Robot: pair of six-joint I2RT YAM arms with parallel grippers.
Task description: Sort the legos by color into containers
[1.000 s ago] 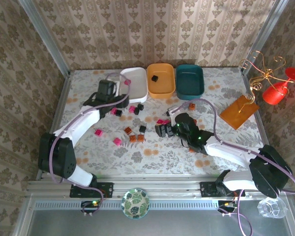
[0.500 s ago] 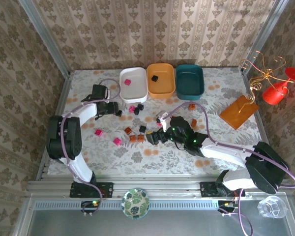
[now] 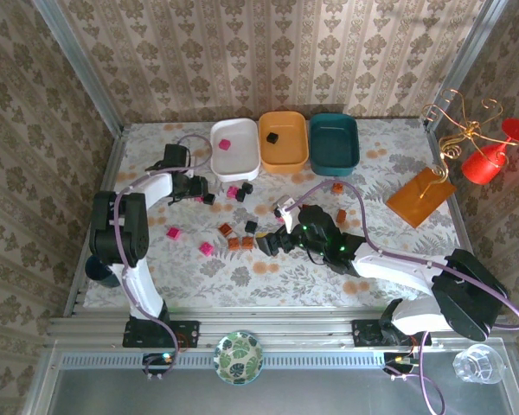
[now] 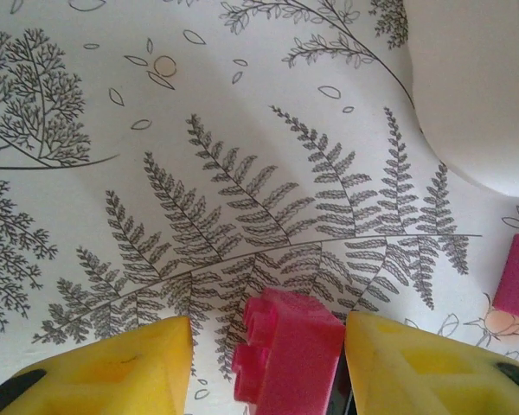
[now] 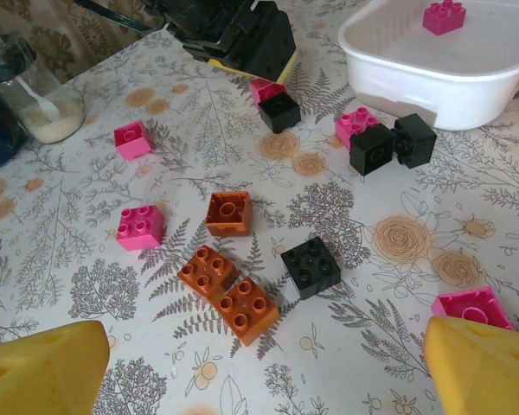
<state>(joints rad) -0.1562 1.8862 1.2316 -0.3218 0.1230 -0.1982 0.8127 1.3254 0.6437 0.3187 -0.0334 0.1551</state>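
Legos first: a magenta brick [image 4: 285, 354] stands between the yellow pads [image 4: 112, 372] of the left pincer [image 4: 268, 346], low on the surface [image 4: 242, 130]. One pad looks to touch it while a strip of cloth shows on the other side, so the pincer is spread around the brick and not clenched on it. I judge it straddles this brick because the white tray [image 4: 476, 86] just beyond is where magenta goes: one magenta piece [image 3: 225, 143] already lies in it. A second loose magenta brick [image 4: 517, 277] sits near the tray's corner.

The right pincer [image 5: 259, 380] hangs released, pads wide, over the middle cluster. There three orange-brown bricks [image 5: 246, 304] lie close together, with a black brick [image 5: 311, 266] just beside them and more magenta bricks [image 5: 141, 226] off to one side. Held wide and clear of the cloth, it could drop on any of these; which one it aims for I cannot tell.

Further out, the orange-yellow tray [image 3: 285, 154] holds one black piece [image 3: 273, 137]. The dark teal tray [image 3: 333, 143] has no brick that I can see and is presumably kept for orange-brown. Most bricks lie loose, so the sorting looks to be at an early stage
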